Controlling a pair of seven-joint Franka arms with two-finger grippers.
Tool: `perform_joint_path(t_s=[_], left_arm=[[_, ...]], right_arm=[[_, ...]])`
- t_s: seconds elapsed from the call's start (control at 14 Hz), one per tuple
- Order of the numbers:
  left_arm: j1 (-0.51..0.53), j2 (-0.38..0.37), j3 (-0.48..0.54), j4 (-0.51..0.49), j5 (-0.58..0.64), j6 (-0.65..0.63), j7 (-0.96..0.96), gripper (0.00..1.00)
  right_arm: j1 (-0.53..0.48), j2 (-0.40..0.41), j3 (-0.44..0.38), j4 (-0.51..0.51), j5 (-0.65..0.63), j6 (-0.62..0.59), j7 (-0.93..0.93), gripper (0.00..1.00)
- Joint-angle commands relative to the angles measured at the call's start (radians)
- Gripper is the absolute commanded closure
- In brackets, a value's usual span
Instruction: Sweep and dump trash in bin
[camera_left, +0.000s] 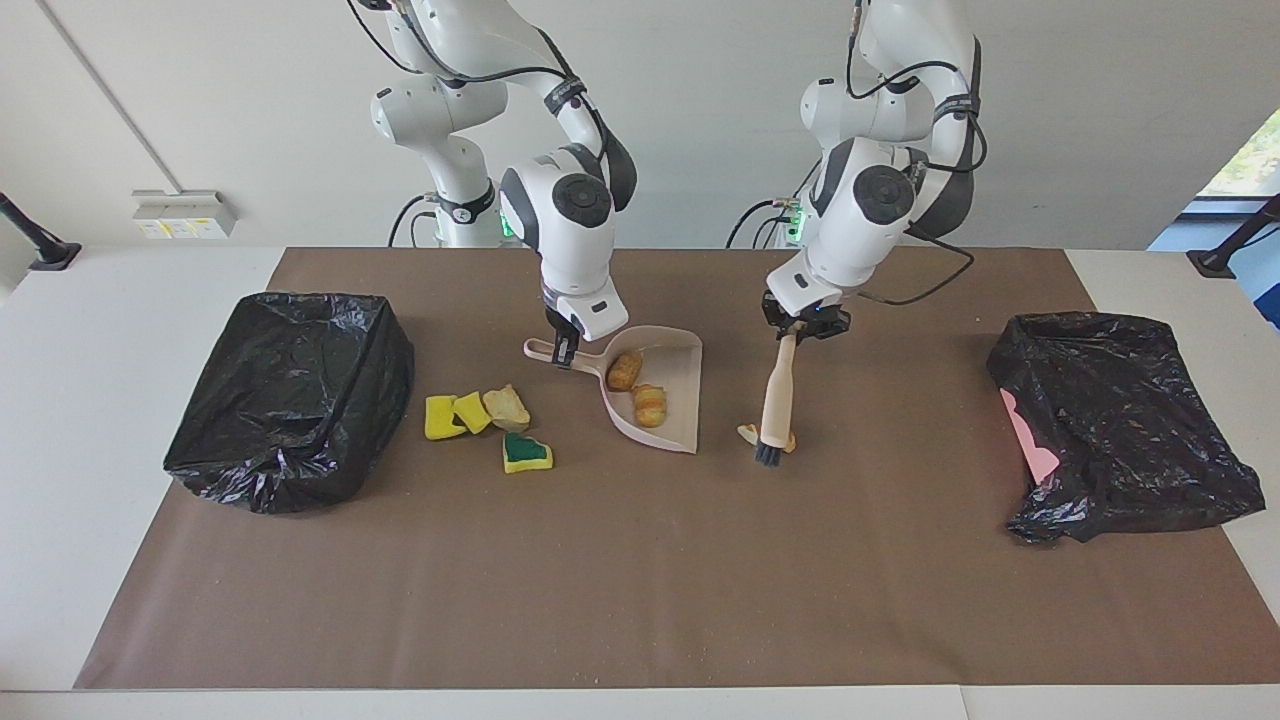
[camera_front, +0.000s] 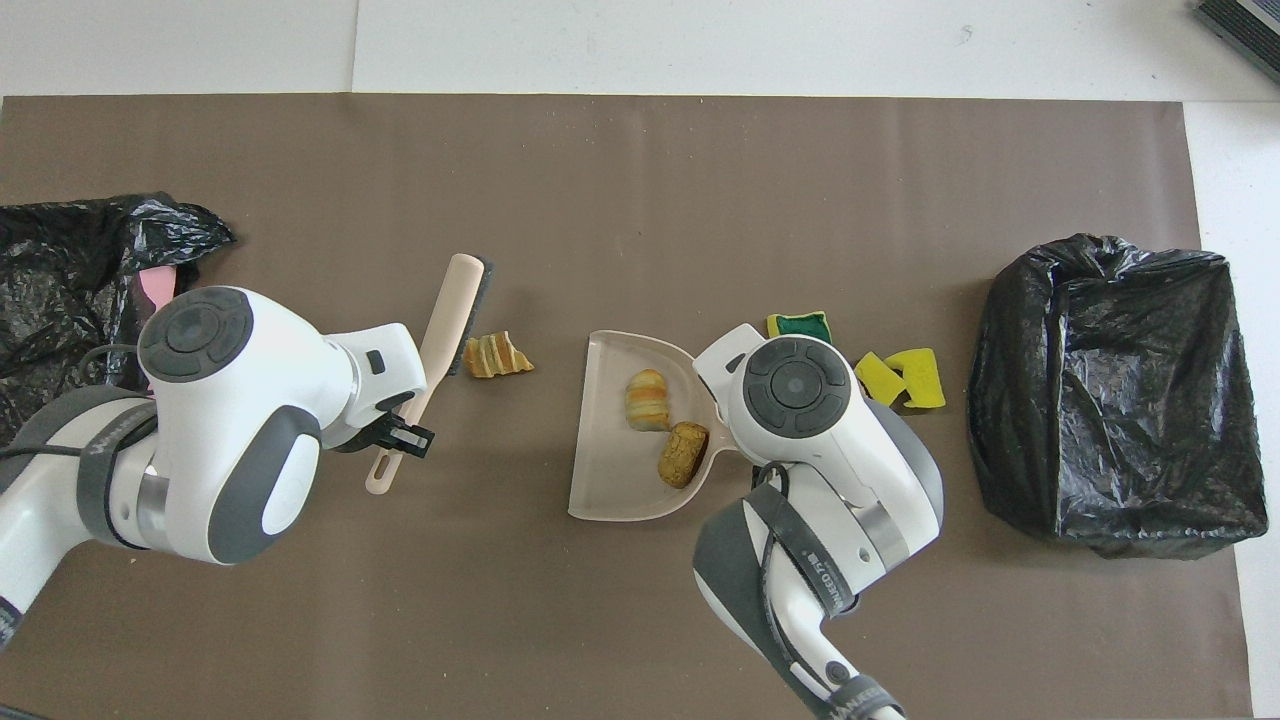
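Nearby, brush (camera_left: 777, 398) beside croissant (camera_front: 496, 355), dustpan (camera_left: 676, 400)

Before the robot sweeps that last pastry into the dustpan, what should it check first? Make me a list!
1. Left gripper shut on the brush: ok.
2. Right gripper shut on the dustpan handle: ok.
3. Brush bristles down beside the loose pastry, on its side away from the dustpan: not ok, they are still raised above the mat.
4. Dustpan mouth faces the loose pastry: ok.
5. Two pastries already lie inside the dustpan: ok.
6. Sponge chunks and bread chunk swept up: not ok, they lie on the mat between the dustpan and the bin.
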Motion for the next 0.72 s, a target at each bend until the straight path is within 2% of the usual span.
perform_joint_path(t_s=[0.0,0.14,0.36,0.64], left_arm=[[0.058,0.058,-0.015,0.018,0.128,0.019,0.080,1.00],[0.075,0.069,-0.015,0.004,0.154,0.012,0.089,1.00],[0.050,0.034,-0.021,-0.060,0.153,-0.003,0.100,1.00],[-0.103,-0.029,-0.024,-0.126,0.142,-0.069,0.098,1.00]], right_arm=[[0.002,-0.006,0.004,-0.021,-0.033,0.028,0.039,1.00],[0.002,-0.006,0.004,-0.021,-0.033,0.028,0.039,1.00],[0.002,-0.006,0.004,-0.021,-0.033,0.030,0.039,1.00],[0.002,-0.006,0.004,-0.021,-0.033,0.030,0.040,1.00]])
